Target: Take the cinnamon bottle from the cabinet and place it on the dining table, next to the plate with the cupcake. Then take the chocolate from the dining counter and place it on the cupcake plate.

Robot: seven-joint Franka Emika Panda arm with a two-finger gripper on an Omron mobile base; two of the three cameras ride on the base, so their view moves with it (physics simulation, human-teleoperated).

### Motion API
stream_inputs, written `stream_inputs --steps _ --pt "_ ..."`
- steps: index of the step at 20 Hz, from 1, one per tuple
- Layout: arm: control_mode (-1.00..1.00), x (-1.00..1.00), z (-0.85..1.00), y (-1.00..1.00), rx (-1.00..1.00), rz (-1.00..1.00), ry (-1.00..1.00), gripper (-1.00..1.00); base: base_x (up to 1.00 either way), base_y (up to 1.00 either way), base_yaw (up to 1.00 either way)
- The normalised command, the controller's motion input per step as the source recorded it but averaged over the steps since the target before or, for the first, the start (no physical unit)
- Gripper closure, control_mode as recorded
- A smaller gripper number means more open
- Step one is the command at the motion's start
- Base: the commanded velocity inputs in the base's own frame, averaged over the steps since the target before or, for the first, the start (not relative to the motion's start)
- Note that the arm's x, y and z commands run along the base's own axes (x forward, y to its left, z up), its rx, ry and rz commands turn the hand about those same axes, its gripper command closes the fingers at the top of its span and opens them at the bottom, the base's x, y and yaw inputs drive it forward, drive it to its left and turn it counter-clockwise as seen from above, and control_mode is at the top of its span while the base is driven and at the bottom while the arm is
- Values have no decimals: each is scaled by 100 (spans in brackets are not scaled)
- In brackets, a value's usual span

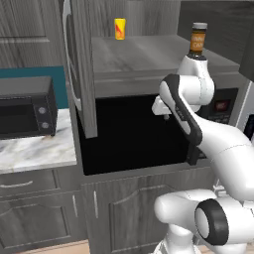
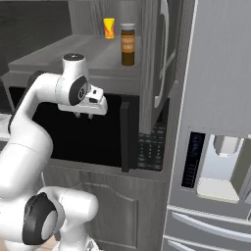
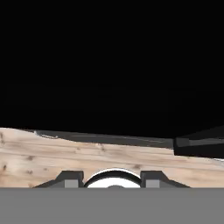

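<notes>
We are at the start: the small amber-brown cinnamon bottle with a grey cap and orange-brown label point(image 2: 127, 45) stands upright on the grey shelf board of the tall dark grey wood-grain cabinet point(image 1: 149, 54), near the shelf's front edge and toward its right side. The cabinet door with the long curved metal handle point(image 1: 79, 69) is swung open on the left. Farther back and to the left on the same shelf stands a small yellow can with a red mark point(image 1: 119, 29), well apart from the bottle, and we must not confuse the two.

Our two-finger gripper point(image 2: 83, 115) hangs below the shelf, pointing down in front of the dark recess under the cabinet, with its jaws open and nothing between them. The bottle is untouched.

To do this step well, we judge that we should keep the fingers spread, lift the hand above shelf level and turn it to face the bottle from the front. We would approach level, straddle the bottle's body below the cap, and close gently. The risks we see are clipping the shelf's front edge on the way up, brushing the right door, and pushing the bottle backward before the fingers enclose it.
</notes>
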Motion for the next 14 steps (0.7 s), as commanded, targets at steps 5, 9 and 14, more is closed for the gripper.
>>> stream_inputs --steps 5,9,14 --pt "-100 0 -5 2 -2 1 0 -100 0 0 0" --pt "-100 1 21 3 0 1 -31 -100 0 0 0" --pt "-100 9 80 1 -4 -10 -55 -100 0 0 0"
